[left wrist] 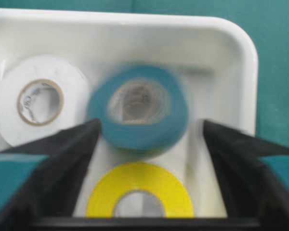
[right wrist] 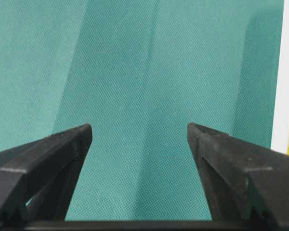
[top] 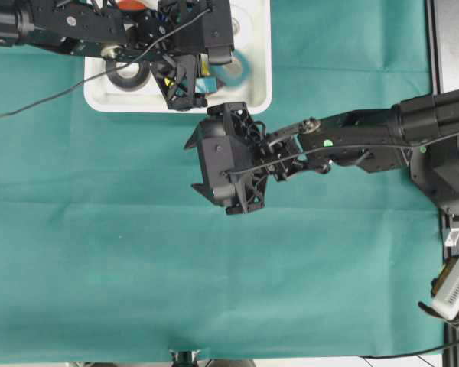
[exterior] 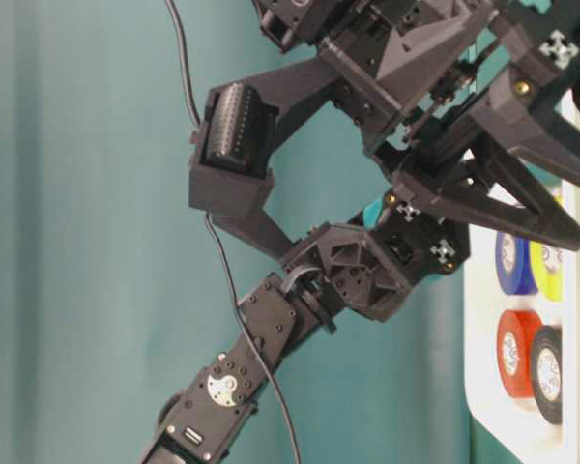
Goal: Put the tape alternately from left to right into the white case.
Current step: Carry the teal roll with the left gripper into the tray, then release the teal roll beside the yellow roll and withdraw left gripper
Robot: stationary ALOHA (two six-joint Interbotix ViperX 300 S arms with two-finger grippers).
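**Tape rolls gathered in tray as sorting job nears its end**

Rolls of tape fill the white case [left wrist: 135, 19] at the upper left of the overhead view, where the left gripper [left wrist: 151, 124] hangs over the tray. Its jaws are spread wide and grip nothing. From the left of its wrist camera, the white roll [left wrist: 62, 72] lies flat on the tray floor. Just beside it the teal roll [left wrist: 135, 139] shows blurred, ahead of the parted jaws and clear of both. Whether the teal roll has settled flat cannot be told from the blur. The yellow roll [left wrist: 139, 175] lies nearer the camera.

The table-level view adds the blue roll [exterior: 514, 287], the red-orange roll [exterior: 518, 321] and the black roll [exterior: 545, 411], all inside the raised rim.

Further right, over the middle of the counter, the right gripper [right wrist: 139, 132] hovers with its jaws equally wide and empty. Only the green cloth [top: 99, 229] lies beneath it.

No roll shows anywhere on the cloth in the overhead view. With all six colours accounted for inside the tray, the placing looks finished, or finished but for the teal roll coming to rest. What seems left is for the left arm to draw clear of the tray.
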